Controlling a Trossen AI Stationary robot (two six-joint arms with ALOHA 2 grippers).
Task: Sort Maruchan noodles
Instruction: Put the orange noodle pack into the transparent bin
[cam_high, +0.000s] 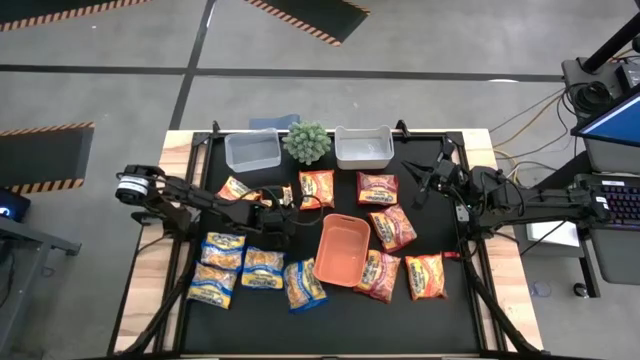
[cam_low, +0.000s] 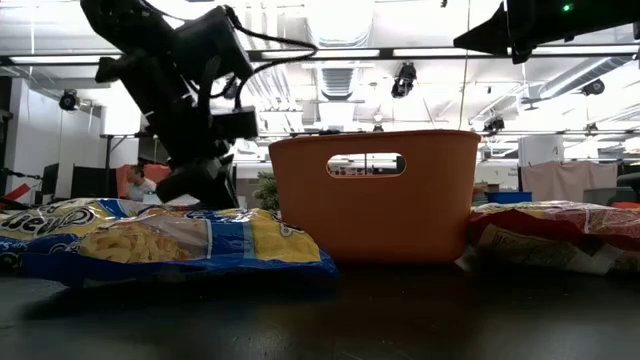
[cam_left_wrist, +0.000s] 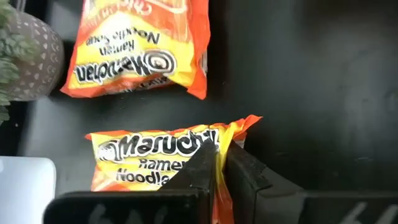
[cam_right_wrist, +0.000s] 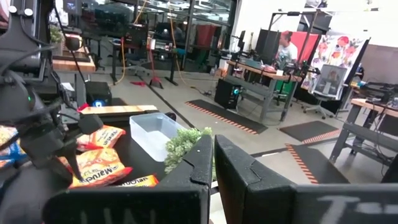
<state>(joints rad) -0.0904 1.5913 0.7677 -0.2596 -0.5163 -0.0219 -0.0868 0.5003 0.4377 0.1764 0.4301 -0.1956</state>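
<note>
The left gripper (cam_left_wrist: 217, 165) pinches an orange packet's (cam_left_wrist: 149, 158) crinkly edge near the table's back edge; light, soft, slippery.

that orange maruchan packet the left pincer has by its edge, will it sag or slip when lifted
The orange Maruchan packet will probably hang tilted, since the left pincer pinches only its thin crimped end. The glossy wrapper looks slippery, so it may slide out. It looks flat and likely light.

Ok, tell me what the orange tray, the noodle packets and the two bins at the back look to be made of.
Orange tray: looks like moulded plastic, matte, with a cut-out handle slot.
Noodle packets: thin printed plastic film, glossy, with crinkles and crimped ends.
Left bin and right bin: probably translucent plastic, since the table shows faintly through the pale walls; the finish is hard to judge.
</note>
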